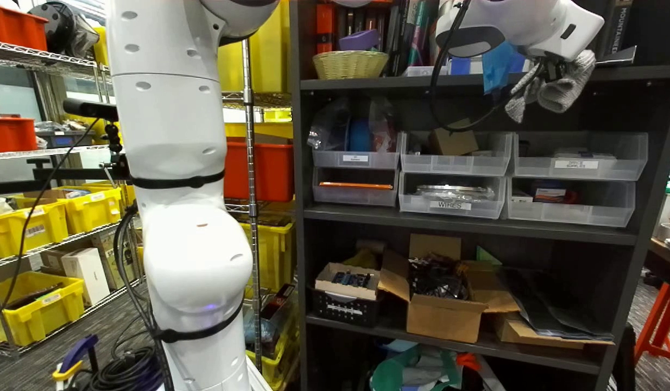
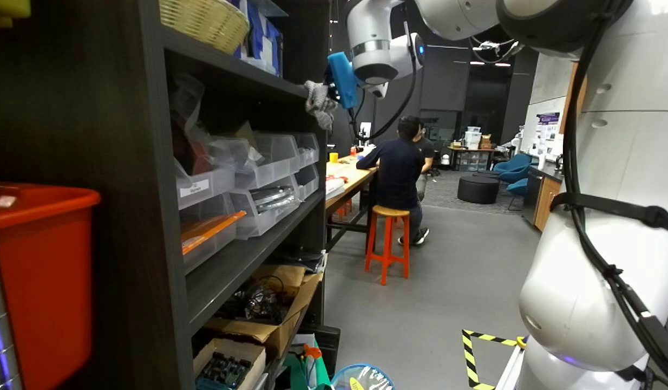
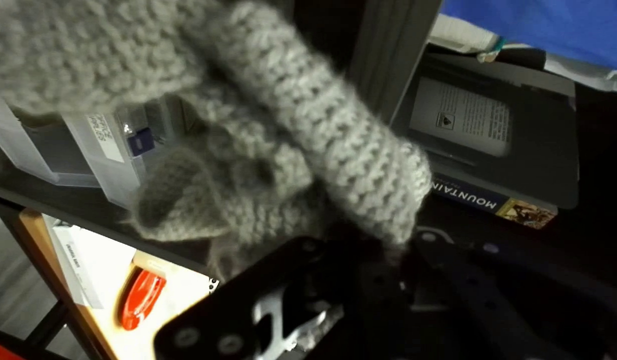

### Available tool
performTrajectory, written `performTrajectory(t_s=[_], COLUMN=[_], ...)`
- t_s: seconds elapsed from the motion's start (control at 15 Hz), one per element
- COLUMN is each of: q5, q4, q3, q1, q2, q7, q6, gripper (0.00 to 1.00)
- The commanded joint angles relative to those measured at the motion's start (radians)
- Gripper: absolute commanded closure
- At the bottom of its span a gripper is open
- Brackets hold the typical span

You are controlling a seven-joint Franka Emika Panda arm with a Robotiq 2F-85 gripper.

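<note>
One grey knitted cloth (image 3: pixel 308 100), pinched in the gripper (image 3: pixel 366 250), hung by the upper shelf's front edge (image 1: pixel 650 73) (contact unclear). Possible faults were snagging there from loose bunching or slipping from a shallow pinch.

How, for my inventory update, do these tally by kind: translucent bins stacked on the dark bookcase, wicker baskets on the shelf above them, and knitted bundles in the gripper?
Translucent plastic stacking bins, three over three: 6
Wicker basket: 1
Grey knitted bundle, held in the gripper: 1
Total: 8
</note>
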State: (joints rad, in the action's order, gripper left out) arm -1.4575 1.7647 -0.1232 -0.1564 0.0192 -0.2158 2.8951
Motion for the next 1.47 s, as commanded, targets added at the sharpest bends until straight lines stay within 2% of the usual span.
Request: performTrajectory(t_s=[0.0, 0.47, 0.93, 1.4], q5=[0.05, 0.049, 0.12, 0.073], q4=[0.011, 0.027, 0.102, 0.155], q3=[0.014, 0.017, 0.029, 0.056], q1=[0.011, 0.011, 0.019, 0.028], q2=[0.011, 0.033, 0.054, 0.072], q7=[-0.018, -0.115, -0.155, -0.244], q6=[-0.042, -0.092, -0.134, -0.149], gripper=[0.97, 0.97, 0.97, 0.97])
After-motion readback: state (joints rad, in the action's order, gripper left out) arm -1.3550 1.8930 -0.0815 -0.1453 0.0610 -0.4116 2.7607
